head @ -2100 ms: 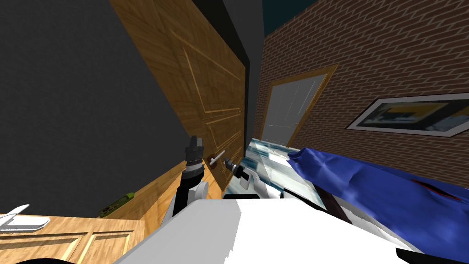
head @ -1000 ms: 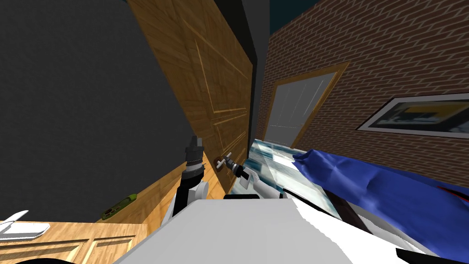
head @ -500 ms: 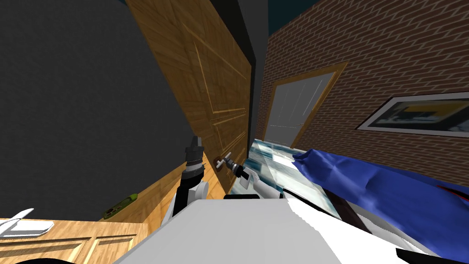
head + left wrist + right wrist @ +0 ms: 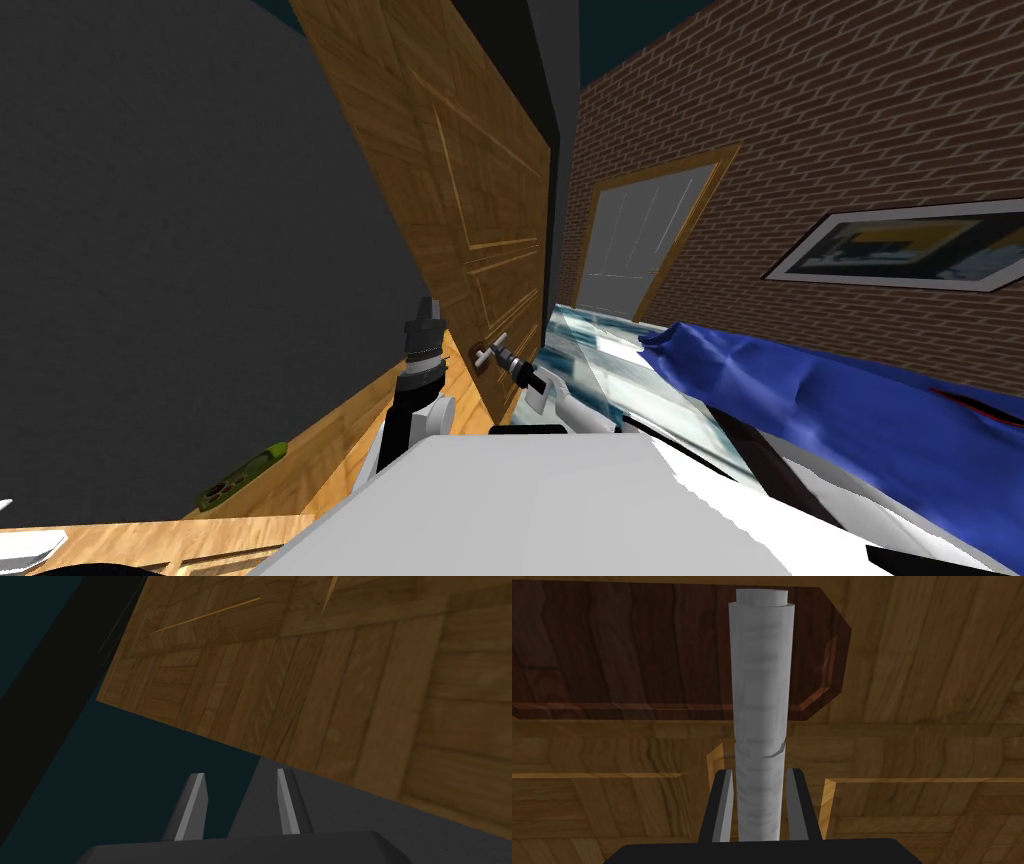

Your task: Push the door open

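- Right claw [image 4: 759,772] is clamped on the pale grey lever handle [image 4: 760,701] — one blade pressing each side of it.
- That handle springs from a dark brown plate [image 4: 662,651] on the wooden panelled door [image 4: 470,200], which stands right in front, its edge against a dark grey frame [image 4: 560,150].
- Left claw [image 4: 240,776] hangs raised near the door, to the left of the handle — fingers slightly apart, gripping nothing.
- Brick wall [image 4: 800,120] runs off to the right, with a framed picture [image 4: 900,250] hung on it.
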You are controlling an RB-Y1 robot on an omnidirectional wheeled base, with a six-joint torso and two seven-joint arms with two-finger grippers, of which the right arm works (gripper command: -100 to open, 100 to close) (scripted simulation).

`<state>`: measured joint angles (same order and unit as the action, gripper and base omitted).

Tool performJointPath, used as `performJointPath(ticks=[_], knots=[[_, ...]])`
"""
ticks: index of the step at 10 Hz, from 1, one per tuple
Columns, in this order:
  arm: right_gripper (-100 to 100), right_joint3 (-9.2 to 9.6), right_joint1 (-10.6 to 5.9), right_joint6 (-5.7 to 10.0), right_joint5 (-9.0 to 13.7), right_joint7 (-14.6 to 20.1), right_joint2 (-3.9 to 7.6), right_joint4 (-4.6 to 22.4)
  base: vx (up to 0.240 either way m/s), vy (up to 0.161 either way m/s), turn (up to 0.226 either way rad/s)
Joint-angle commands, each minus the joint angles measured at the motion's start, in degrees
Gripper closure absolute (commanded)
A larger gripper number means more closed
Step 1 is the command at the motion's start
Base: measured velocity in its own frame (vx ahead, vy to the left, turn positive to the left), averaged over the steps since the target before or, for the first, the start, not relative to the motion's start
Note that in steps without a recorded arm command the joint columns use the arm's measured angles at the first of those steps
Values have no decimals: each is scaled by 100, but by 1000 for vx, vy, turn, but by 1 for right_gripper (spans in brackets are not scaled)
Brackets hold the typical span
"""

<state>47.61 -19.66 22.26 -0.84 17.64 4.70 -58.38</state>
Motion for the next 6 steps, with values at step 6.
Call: performJointPath(ticks=[6], knots=[[100, -451, 340, -145, -412, -45, -1, -242, 103, 202, -107]])
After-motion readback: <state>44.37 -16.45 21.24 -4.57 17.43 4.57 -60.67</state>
